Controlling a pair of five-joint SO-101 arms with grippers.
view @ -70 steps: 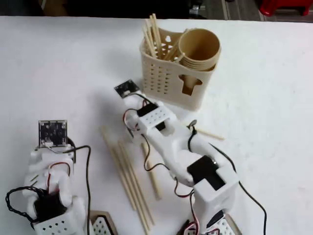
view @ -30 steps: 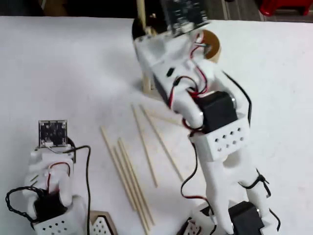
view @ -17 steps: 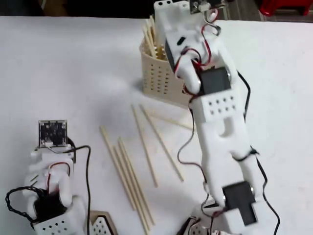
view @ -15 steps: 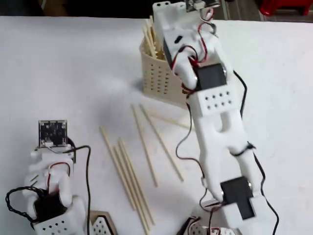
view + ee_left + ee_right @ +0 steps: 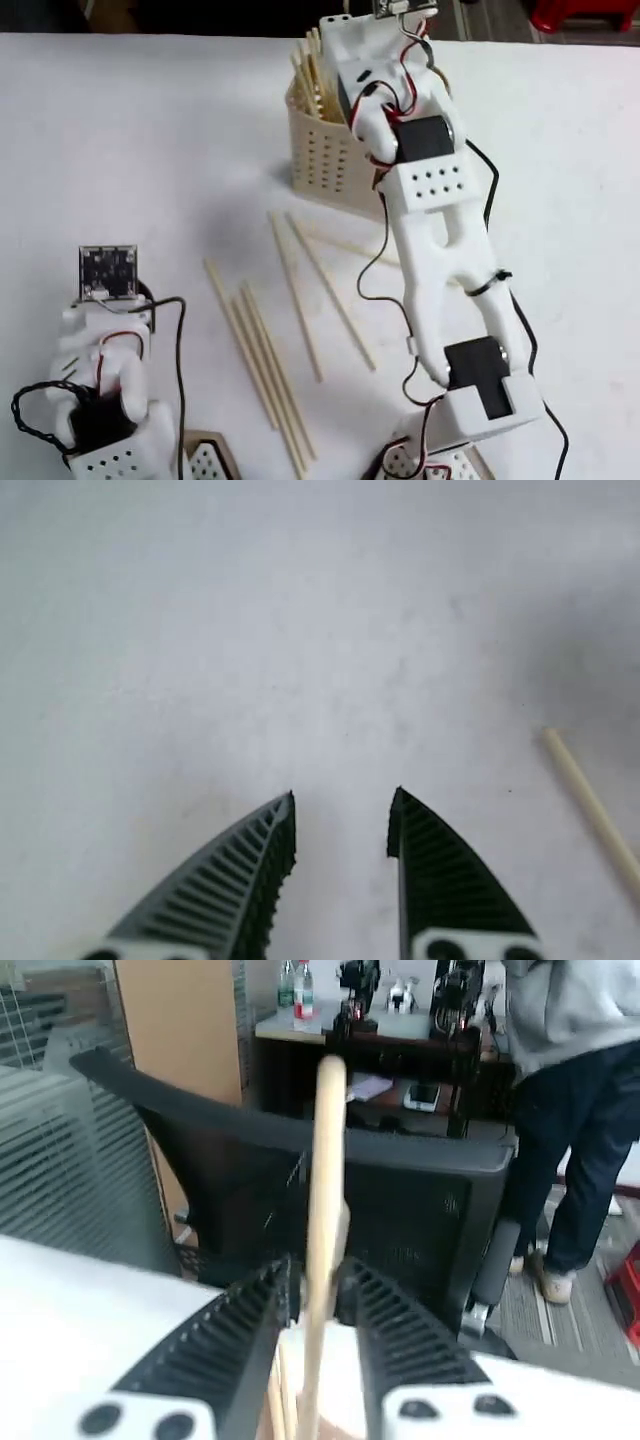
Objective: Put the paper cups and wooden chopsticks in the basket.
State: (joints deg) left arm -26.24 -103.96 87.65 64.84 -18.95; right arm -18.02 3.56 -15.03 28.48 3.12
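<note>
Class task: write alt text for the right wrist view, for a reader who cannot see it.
The right gripper is shut on a chopstick, which sticks out well past the jaws. Beyond it are the white table and a black chair.

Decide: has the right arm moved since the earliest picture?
Yes. The right arm swung from beside the loose chopsticks to above the basket.

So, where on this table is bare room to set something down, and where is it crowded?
Bare table lies left of the basket, beyond the left arm, and again right of the right arm. Crowded: the middle, where loose chopsticks lie between both arms, and around the basket.
</note>
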